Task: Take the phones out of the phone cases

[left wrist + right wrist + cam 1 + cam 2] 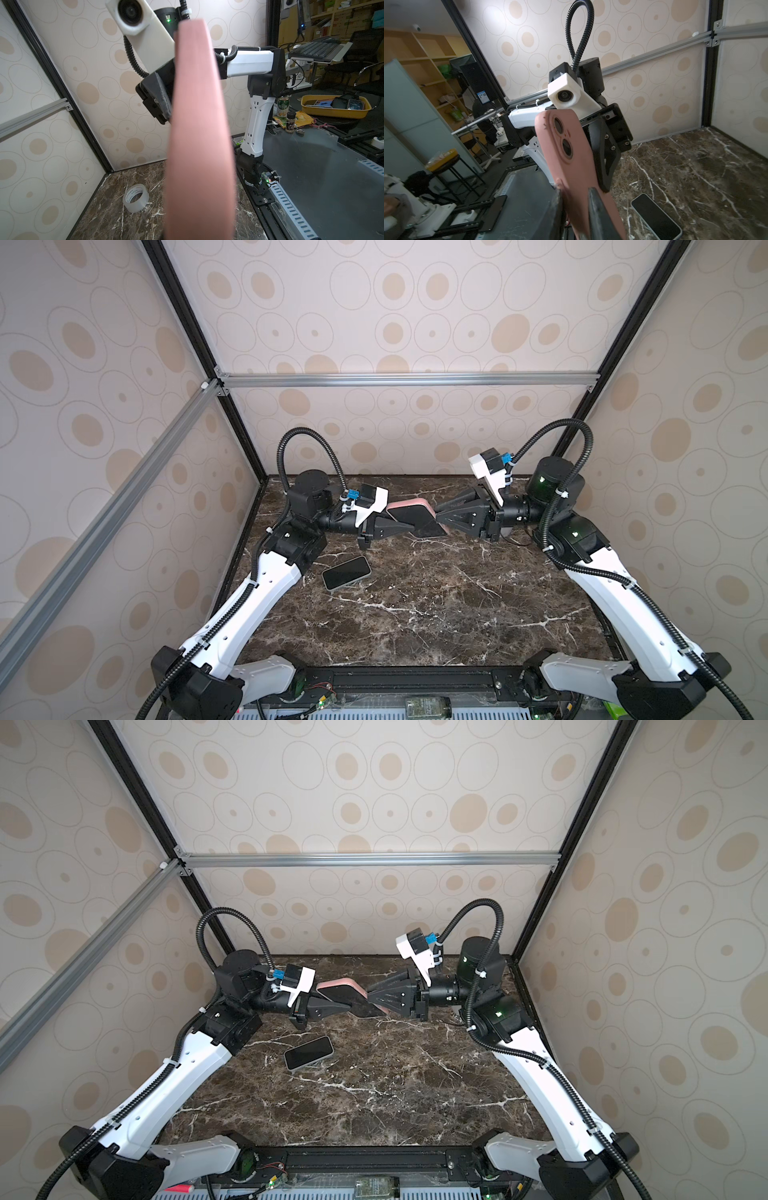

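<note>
Both arms reach in over the back of the counter (436, 614), forearms folded low and wrists pointing at each other. The left hand (409, 527) is clamped tight on one end of the pink phone case (409, 503); the right hand (437, 514) pinches the opposite end, jaws only narrowly apart. The phone (413, 515), screen facing the front, sits in the case, held clear of the counter between them.

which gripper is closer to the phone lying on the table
Left. The left gripper, shut on the pink case, is raised just behind the phone; the right gripper grips the case's other end, farther right.
</note>
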`<state>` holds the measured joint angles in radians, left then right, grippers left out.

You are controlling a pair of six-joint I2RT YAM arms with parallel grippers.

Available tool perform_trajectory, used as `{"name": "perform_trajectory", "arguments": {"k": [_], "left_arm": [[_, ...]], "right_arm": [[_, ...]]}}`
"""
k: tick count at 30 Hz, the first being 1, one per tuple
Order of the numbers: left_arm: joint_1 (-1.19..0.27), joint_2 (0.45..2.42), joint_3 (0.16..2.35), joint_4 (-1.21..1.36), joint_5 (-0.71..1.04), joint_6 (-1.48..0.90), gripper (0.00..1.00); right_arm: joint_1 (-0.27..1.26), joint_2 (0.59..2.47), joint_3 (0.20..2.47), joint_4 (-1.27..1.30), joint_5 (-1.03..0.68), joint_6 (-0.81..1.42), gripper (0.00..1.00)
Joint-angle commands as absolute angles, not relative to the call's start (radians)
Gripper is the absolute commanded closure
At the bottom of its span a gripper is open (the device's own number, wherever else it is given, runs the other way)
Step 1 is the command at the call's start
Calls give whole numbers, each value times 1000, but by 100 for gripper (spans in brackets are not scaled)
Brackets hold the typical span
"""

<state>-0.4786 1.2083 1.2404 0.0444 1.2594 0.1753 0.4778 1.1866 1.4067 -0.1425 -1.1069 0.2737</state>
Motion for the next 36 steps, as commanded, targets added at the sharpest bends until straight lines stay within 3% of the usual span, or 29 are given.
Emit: {"name": "perform_trajectory", "arguments": {"k": [1, 8, 12, 22, 36], "left_arm": [[-495, 1191, 1295, 95, 1241, 201, 100], [-495, 1172, 1295, -1, 1103, 245, 100], [-495, 1179, 1313, -52, 990, 248, 100], [-517, 1206, 1312, -17, 781, 107, 100], [-574, 1206, 1290, -47, 722, 115, 100]], "right_arm": [[483, 1136, 1370, -170, -949, 191, 69], [483, 1015, 1335, -256, -689, 8, 67], [492, 1009, 1365, -343, -624, -99, 65], [706, 1036, 1308, -287, -128, -272, 65], [716, 1104, 1289, -185, -23, -255, 68]]}}
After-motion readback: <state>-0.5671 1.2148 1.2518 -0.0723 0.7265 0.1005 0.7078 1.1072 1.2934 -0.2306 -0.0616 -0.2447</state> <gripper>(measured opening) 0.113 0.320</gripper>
